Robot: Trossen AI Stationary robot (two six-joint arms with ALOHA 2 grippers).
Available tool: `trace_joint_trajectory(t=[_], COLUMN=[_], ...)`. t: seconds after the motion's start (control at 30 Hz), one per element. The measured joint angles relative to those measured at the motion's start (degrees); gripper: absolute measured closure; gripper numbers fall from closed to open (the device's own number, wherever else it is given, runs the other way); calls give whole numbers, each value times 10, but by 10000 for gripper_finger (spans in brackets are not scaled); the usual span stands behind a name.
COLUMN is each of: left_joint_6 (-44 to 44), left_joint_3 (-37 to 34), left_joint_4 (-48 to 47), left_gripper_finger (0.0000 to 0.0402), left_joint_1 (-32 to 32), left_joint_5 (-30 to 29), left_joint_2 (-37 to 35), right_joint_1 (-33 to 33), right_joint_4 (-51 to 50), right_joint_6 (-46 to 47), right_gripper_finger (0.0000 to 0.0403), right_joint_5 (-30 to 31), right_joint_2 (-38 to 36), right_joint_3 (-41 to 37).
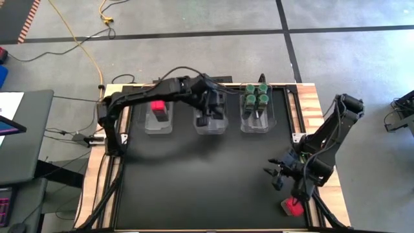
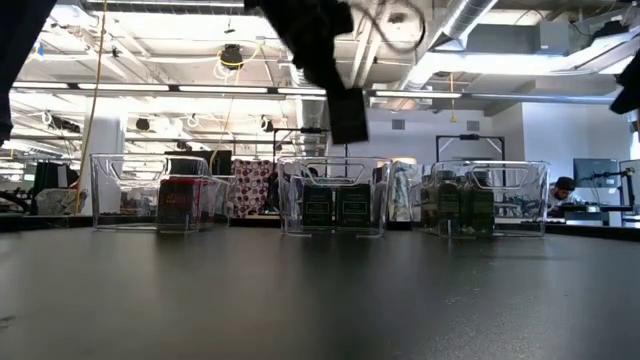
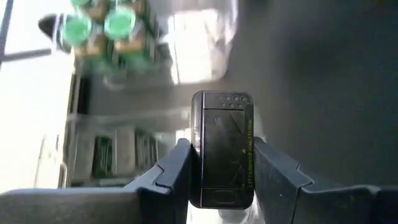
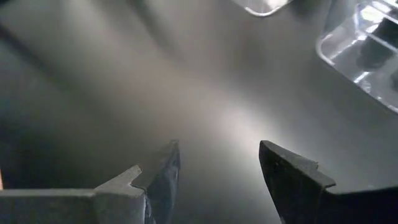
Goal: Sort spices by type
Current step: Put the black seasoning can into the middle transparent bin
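From above, the left gripper (image 1: 206,118) hangs over the middle bin (image 1: 210,125); the right gripper (image 1: 277,173) waits near a red spice (image 1: 292,207). At table level, a dark spice (image 2: 347,116) hangs above that bin. Left wrist: fingers (image 3: 176,171) clamp the dark spice (image 3: 222,148). Right wrist: fingers (image 4: 160,174) apart, holding nothing.
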Motion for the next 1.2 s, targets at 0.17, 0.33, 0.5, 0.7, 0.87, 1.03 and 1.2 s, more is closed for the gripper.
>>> trace_joint_trajectory(t=[0.17,0.33,0.5,0.7,0.87,1.03,1.2], left_joint_6=[7,18,44,80,95,116,118], left_joint_3=[-51,-122,-153,-154,-154,-154,-154], left_joint_4=[2,44,63,103,106,97,115], left_gripper_finger=[271,271,271,271,271,271,271], left_joint_1=[43,86,120,147,156,160,165], left_joint_5=[24,43,58,58,54,55,52], left_joint_2=[2,2,1,7,33,50,54], right_joint_1=[-39,-76,-110,-150,-173,-189,-197], right_joint_4=[1,1,1,0,0,0,1], right_joint_6=[0,0,0,0,0,0,0], right_gripper_finger=[158,158,158,158,158,158,158], right_joint_5=[0,0,0,0,0,0,0], right_joint_2=[0,0,0,0,0,0,0], right_joint_3=[0,0,0,0,0,0,0])
